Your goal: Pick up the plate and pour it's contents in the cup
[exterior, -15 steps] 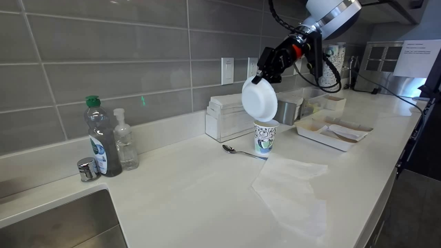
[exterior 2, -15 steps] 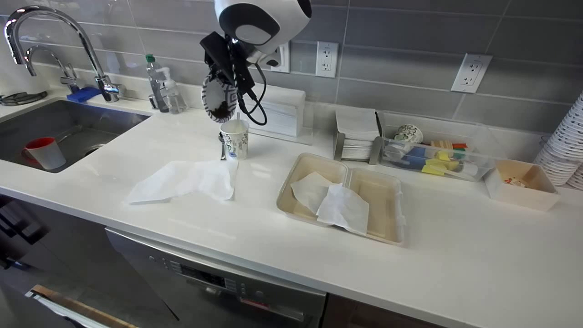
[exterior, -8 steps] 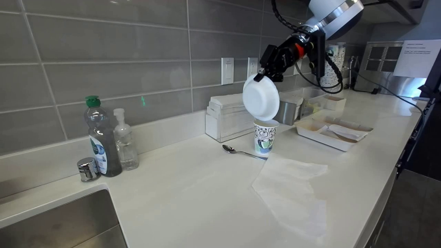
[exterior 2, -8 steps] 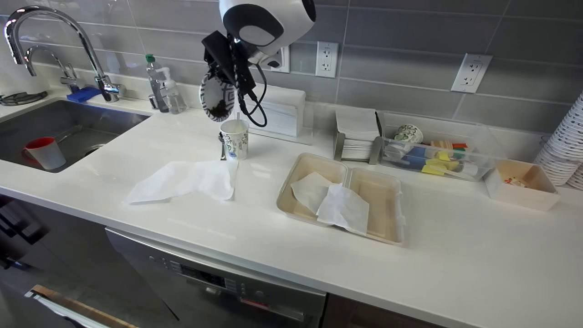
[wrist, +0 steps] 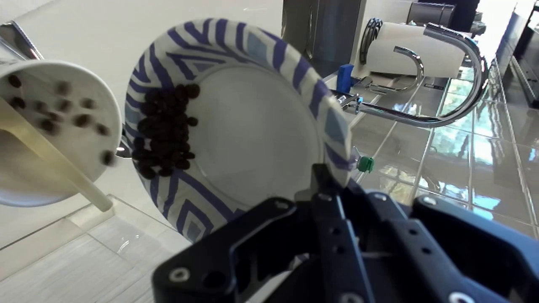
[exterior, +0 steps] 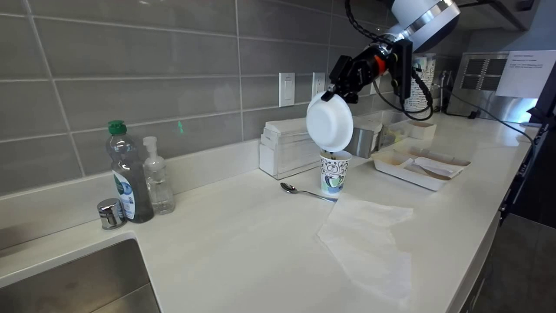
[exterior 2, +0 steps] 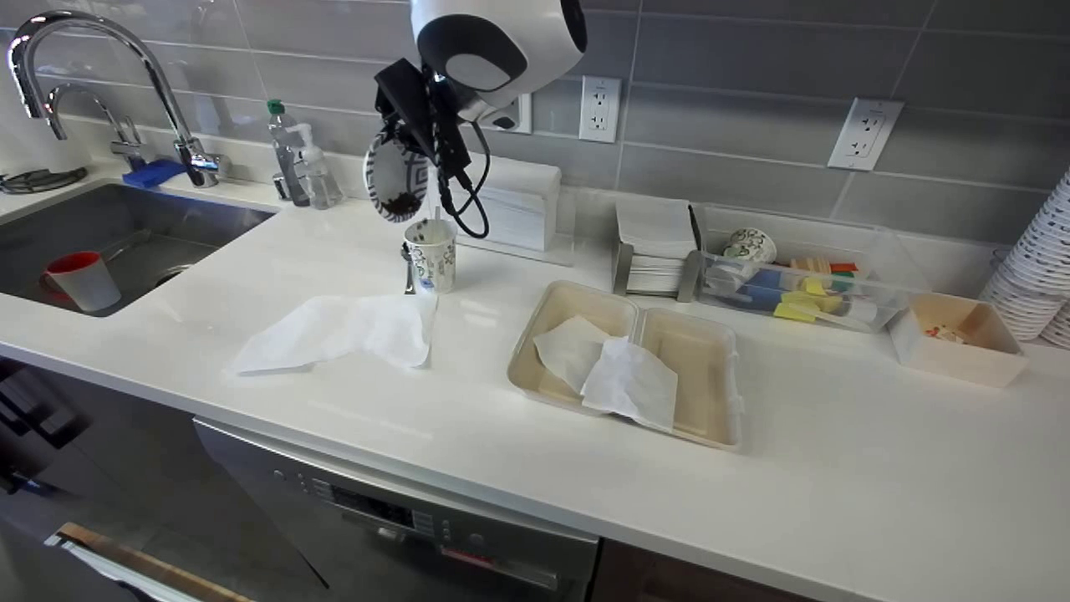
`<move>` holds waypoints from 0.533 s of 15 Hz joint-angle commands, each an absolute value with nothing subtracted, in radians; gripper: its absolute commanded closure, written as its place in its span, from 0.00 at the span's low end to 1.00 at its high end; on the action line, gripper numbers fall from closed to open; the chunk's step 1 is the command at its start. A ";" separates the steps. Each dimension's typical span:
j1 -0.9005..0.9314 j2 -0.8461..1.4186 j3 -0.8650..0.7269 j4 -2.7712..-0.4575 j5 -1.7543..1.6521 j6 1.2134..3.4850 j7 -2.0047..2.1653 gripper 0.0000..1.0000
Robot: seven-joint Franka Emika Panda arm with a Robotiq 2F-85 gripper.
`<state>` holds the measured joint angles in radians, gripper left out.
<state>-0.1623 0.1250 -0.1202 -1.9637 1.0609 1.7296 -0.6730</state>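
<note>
End effector [wrist: 337,181] pinching a tilted, round, stripe-rimmed plate [wrist: 257,130]; dark, rounded beans [wrist: 164,130] spilling into a tapered paper cup [exterior: 334,176].

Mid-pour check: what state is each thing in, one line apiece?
Patterned plate: held up, tipped steeply toward the paper cup
Gripper: shut on the plate's rim
Dark brown beans: some heaped at plate's low edge, others blurred at cup's mouth
Paper cup: upright, pale stick inside
Takeout container: open, papers inside
Spoon: lying by cup
Dish soap bottle: upright, capped
Pump bottle: upright
</note>
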 commanded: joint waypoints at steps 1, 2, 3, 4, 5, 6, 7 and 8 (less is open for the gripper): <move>-0.176 0.144 -0.129 -1.954 1.099 1.684 -0.699 0.99; -0.177 0.145 -0.130 -1.954 1.102 1.683 -0.700 0.99; -0.179 0.145 -0.131 -1.954 1.105 1.682 -0.702 0.99; -0.180 0.145 -0.132 -1.953 1.108 1.682 -0.703 0.99; -0.182 0.146 -0.132 -1.953 1.109 1.681 -0.705 0.99; -0.183 0.146 -0.133 -1.953 1.111 1.679 -0.706 0.99; -0.185 0.147 -0.134 -1.953 1.113 1.675 -0.708 0.99; -0.185 0.147 -0.135 -1.954 1.115 1.672 -0.711 0.99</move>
<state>-0.1751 0.1311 -0.1272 -1.9637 1.0846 1.7183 -0.6855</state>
